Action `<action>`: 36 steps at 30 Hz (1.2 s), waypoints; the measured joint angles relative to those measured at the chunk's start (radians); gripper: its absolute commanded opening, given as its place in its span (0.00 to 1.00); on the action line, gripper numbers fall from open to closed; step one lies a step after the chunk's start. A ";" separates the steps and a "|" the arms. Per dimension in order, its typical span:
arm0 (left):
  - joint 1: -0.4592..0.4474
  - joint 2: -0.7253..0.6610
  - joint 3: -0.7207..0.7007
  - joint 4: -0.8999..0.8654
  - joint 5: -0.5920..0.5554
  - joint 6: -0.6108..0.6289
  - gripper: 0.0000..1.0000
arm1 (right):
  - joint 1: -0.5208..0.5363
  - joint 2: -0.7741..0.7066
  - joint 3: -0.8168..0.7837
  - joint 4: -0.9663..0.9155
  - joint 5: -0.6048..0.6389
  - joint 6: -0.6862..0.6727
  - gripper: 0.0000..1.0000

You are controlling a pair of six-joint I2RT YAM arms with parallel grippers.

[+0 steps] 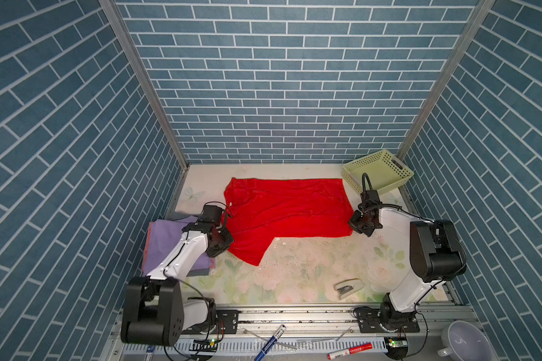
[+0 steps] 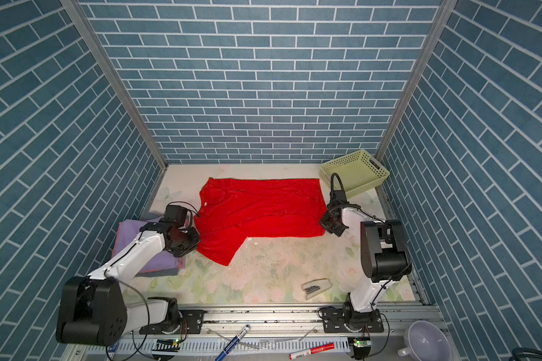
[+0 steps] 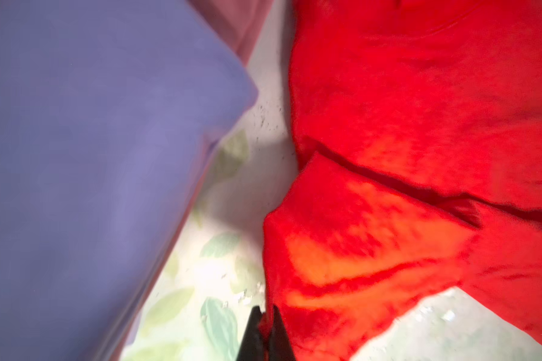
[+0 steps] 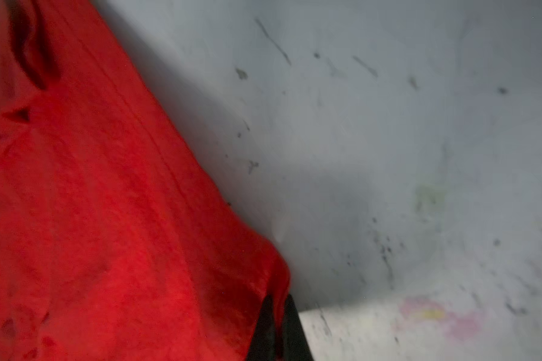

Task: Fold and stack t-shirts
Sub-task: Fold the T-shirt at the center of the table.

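Note:
A bright red t-shirt [image 1: 285, 212] [image 2: 260, 212] lies partly folded across the back of the floral table, one sleeve pointing toward the front. My left gripper [image 3: 266, 312] is shut on the red cloth's edge at the shirt's left sleeve corner [image 1: 227, 247]. My right gripper [image 4: 277, 300] is shut on the shirt's front right corner [image 1: 352, 230]. A stack of folded t-shirts sits at the left under my left arm, with a lavender one [image 1: 166, 240] [image 3: 91, 156] on top. A salmon-pink one [image 3: 238, 25] peeks out from beneath it.
A pale yellow-green basket [image 1: 377, 170] stands in the back right corner. A stapler [image 1: 348, 289] lies at the front right of the table. A blue marker [image 1: 271, 342], a red marker [image 1: 349, 350] and a pale mug [image 1: 465, 339] lie by the front rail. Brick-patterned walls close in three sides.

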State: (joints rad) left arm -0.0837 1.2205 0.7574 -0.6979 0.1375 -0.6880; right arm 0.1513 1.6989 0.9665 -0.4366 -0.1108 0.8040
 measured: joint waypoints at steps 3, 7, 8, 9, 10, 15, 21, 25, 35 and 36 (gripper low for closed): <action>0.000 -0.086 0.030 -0.082 -0.012 -0.019 0.00 | 0.000 -0.056 -0.001 -0.101 -0.006 0.000 0.00; -0.005 -0.196 0.032 -0.198 -0.009 -0.059 0.00 | 0.000 -0.123 -0.001 -0.175 -0.022 -0.001 0.00; -0.006 -0.219 0.032 -0.223 -0.006 -0.068 0.00 | 0.000 -0.128 -0.001 -0.185 -0.025 0.000 0.00; -0.007 -0.241 0.032 -0.245 -0.001 -0.078 0.00 | 0.000 -0.129 -0.001 -0.192 -0.025 -0.001 0.00; -0.008 -0.256 0.033 -0.259 0.008 -0.085 0.00 | 0.000 -0.126 0.000 -0.197 -0.026 -0.001 0.00; -0.008 -0.206 0.145 -0.283 0.044 -0.097 0.00 | 0.000 -0.098 0.057 -0.233 -0.027 -0.008 0.00; -0.009 0.040 0.398 -0.189 0.075 -0.032 0.00 | -0.005 -0.092 0.152 -0.215 -0.026 -0.002 0.00; -0.009 0.233 0.559 -0.155 0.089 0.034 0.00 | -0.020 -0.057 0.171 -0.166 -0.035 0.023 0.00; -0.009 0.652 1.029 -0.174 0.122 0.231 0.00 | -0.059 0.208 0.370 -0.080 -0.077 0.064 0.00; -0.009 0.682 1.075 -0.175 0.131 0.249 0.00 | -0.060 0.224 0.393 -0.077 -0.079 0.064 0.00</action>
State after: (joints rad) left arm -0.0925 1.9030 1.8320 -0.8734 0.2684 -0.4389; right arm 0.0914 1.9228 1.3594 -0.5133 -0.1898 0.8684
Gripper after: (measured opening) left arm 0.062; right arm 0.057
